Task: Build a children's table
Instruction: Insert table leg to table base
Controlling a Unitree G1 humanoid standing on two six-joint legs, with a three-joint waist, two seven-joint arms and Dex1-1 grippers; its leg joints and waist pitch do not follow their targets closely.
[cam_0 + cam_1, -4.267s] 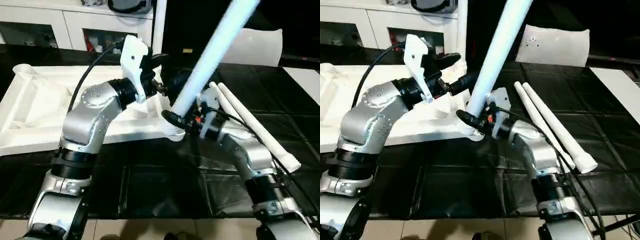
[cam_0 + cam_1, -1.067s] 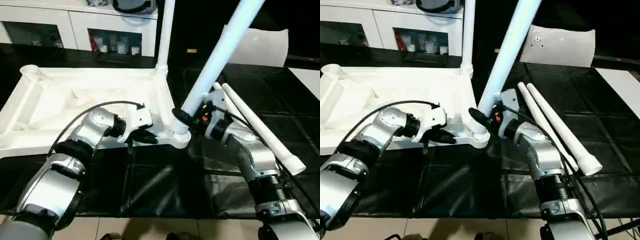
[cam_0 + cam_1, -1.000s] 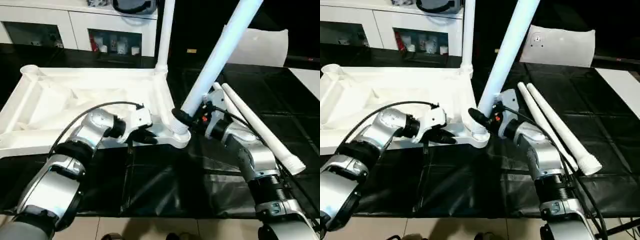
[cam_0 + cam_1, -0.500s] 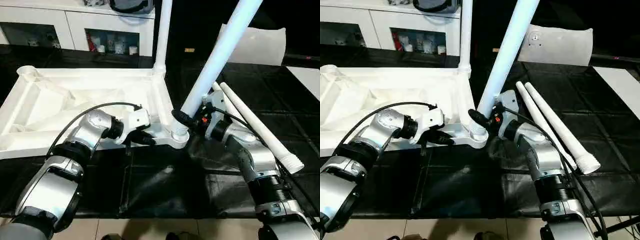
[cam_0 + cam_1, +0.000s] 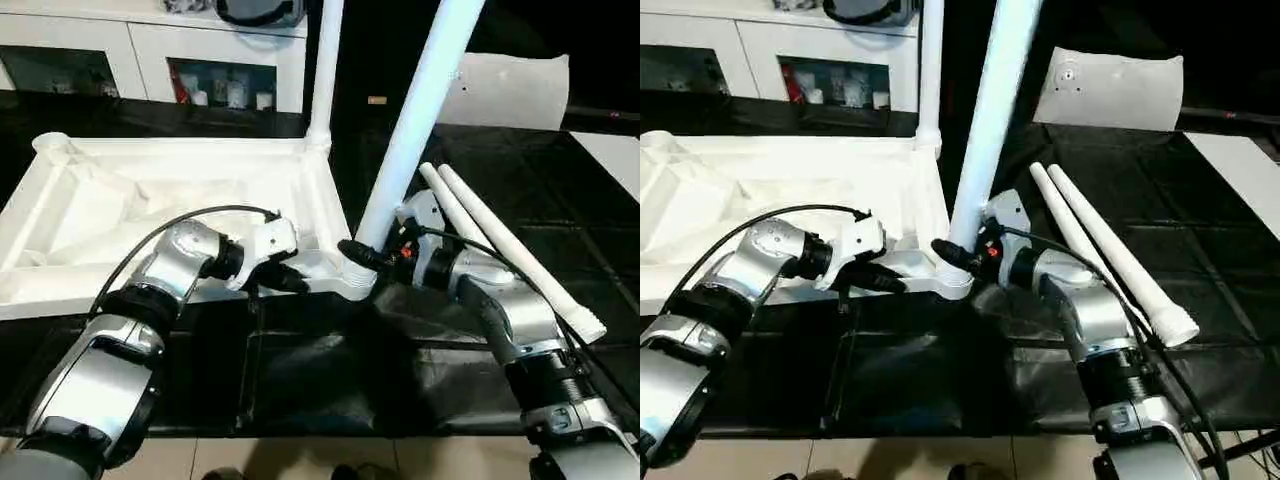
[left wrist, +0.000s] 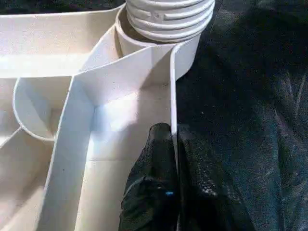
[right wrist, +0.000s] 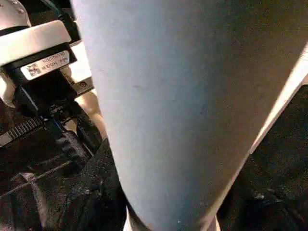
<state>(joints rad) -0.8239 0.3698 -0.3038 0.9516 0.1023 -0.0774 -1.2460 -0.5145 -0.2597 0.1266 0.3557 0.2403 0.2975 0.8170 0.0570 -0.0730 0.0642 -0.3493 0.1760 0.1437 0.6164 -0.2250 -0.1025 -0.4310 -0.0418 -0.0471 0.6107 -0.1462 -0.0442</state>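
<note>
The left pincer is pinched shut on the thin near rim of the upturned white tabletop, one black finger inside the wall and the other outside it. Just beyond its fingertips along that rim sits the round corner socket, with the ribbed end of a leg seated in it. On the far side of that socket the right pincer is clamped around the base of that leg, which rises steeply from the socket, leaning a little, and runs out past the top of the head views. Farther from the left pincer, along the same short side of the tabletop, a second leg stands upright in the far corner socket. Beyond the right pincer, two more legs lie side by side, touching, on the black sheet that covers the work surface. Past them leans a white pillow-like slab, and behind the tabletop stands a white cabinet with dark compartments.
</note>
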